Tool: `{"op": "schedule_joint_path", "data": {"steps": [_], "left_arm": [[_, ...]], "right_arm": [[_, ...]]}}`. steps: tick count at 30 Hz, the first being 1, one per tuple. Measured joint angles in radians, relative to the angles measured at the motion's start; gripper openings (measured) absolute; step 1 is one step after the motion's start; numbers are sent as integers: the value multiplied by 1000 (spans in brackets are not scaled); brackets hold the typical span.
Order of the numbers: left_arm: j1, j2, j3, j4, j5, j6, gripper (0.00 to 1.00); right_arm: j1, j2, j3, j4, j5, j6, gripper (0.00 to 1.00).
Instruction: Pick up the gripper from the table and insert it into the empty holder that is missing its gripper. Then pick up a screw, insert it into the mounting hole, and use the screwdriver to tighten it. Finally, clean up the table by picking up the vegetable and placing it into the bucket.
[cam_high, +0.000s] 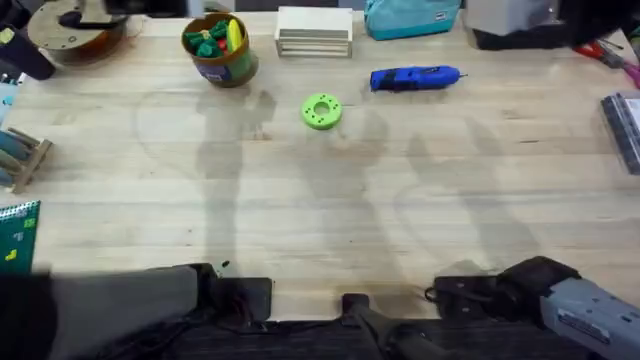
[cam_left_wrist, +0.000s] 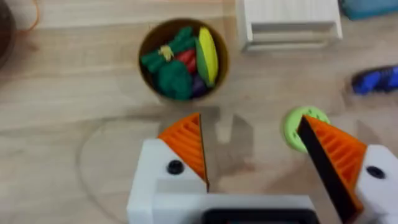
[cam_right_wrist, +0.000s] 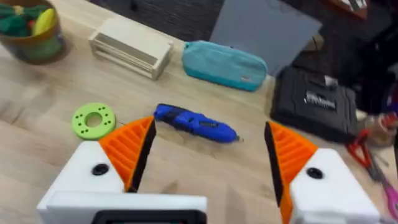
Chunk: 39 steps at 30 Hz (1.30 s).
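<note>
I see the smooth yellow vegetable lying in the round brown-rimmed bucket. The glossy blue cylindrical screwdriver rests on the wood-grain table. My left gripper and right gripper spread their ribbed orange pads, grasping nothing.

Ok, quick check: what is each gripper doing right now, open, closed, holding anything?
Left gripper: open, holding nothing.
Right gripper: open, holding nothing.

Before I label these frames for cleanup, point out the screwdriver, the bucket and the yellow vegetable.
screwdriver (cam_high: 414, 78), overhead view, middle of its blue body.
bucket (cam_high: 222, 68), overhead view, its front wall.
vegetable (cam_left_wrist: 207, 55), left wrist view, middle of its yellow length, inside the bucket.
</note>
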Motion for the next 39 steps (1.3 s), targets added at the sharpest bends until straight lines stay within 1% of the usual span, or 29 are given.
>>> {"op": "schedule_joint_path", "data": {"steps": [8, 11, 15, 19, 25, 29, 32, 34, 39], "left_arm": [[0, -274, 0, -336, -53, 33, 893], [0, -364, 0, -446, -60, 34, 892], [0, -462, 0, -534, -63, 18, 887], [0, -564, 0, -616, -68, -4, 893], [0, -725, -10, -654, -71, -28, 922], [0, -835, -94, -654, -71, -50, 944], [0, -875, -162, -637, -70, -59, 950], [0, -886, -187, -618, -70, -63, 951], [0, -891, -193, -605, -70, -64, 951]], "right_arm": [[-93, -69, 0, -92, -1, 99, 989], [-113, -75, 1, -150, -28, 123, 984], [-130, -61, 12, -205, -66, 149, 982], [-148, -33, 52, -245, -81, 174, 982], [-166, 12, 131, -364, -90, 200, 983], [-170, 32, 149, -383, -91, 205, 987], [-170, 34, 150, -386, -91, 191, 989], [-170, 34, 150, -386, -91, 178, 989], [-170, 34, 151, -386, -91, 166, 989]]}}
